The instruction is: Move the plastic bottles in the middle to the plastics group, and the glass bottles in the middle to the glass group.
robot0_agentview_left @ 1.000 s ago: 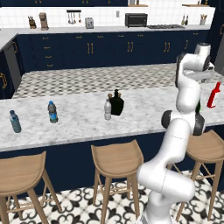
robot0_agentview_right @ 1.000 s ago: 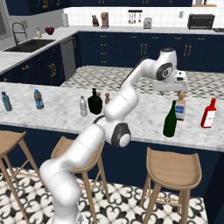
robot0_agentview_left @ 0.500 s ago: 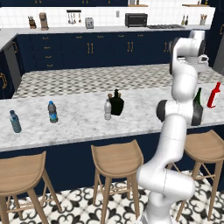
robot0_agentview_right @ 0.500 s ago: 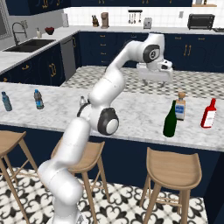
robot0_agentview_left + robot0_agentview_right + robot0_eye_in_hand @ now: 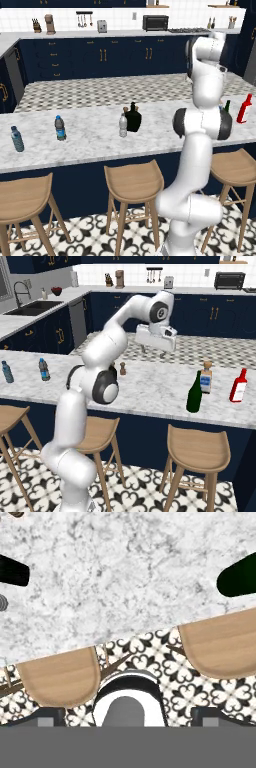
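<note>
My gripper (image 5: 154, 351) hangs open and empty above the marble counter (image 5: 150, 388), between the middle bottles and the right-hand group. Its fingertips (image 5: 46, 717) stand wide apart in the hand view. The dark green wine bottle (image 5: 194, 393) stands upright beside the squarish clear bottle (image 5: 206, 378) and the red bottle (image 5: 239, 385). In the middle, the squat black bottle (image 5: 133, 118) and the small clear-greyish water bottle (image 5: 123, 125) stand close together. Two blue-labelled water bottles (image 5: 17, 139) (image 5: 60, 128) stand at the counter's left end. The hand view catches the black bottle (image 5: 12, 571) and green bottle (image 5: 240, 576) at its edges.
A tiny brown shaker (image 5: 122, 368) stands on the counter behind the arm. Wooden stools (image 5: 197, 445) line the counter's near edge. A second counter with a toaster oven (image 5: 155, 22) runs along the back wall.
The arm has swung left, carrying the open gripper away from above the glass group toward the middle of the counter. The green bottle has stayed where it stood.
</note>
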{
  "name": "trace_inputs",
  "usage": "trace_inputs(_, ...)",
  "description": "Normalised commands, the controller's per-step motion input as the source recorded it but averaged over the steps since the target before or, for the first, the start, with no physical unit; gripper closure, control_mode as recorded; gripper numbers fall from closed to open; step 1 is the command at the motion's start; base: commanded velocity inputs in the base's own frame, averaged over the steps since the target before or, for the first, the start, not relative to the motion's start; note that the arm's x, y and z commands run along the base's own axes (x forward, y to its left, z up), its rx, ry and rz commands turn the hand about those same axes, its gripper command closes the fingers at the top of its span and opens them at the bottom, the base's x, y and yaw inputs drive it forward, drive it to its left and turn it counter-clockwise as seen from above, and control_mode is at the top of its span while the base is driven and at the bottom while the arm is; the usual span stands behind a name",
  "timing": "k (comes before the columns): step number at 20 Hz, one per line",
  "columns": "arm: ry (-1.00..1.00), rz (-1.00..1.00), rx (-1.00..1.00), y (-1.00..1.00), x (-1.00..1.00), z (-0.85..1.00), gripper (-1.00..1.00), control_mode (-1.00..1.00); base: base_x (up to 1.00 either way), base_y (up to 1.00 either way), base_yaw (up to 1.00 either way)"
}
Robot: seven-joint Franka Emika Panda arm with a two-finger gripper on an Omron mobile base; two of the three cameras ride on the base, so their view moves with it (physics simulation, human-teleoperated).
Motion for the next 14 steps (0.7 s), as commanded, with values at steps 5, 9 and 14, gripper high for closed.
trace_inputs(5,0.09,0.0,0.01,1.0,-0.01,-0.17,-1.0,-1.0,0.0,0.0,0.0)
trace_inputs(9,0.11,0.0,0.0,1.0,-0.02,-0.18,-1.0,-1.0,0.0,0.0,0.0)
trace_inputs(14,0.13,0.0,0.0,1.0,0.0,-0.11,-1.0,-1.0,0.0,0.0,0.0)
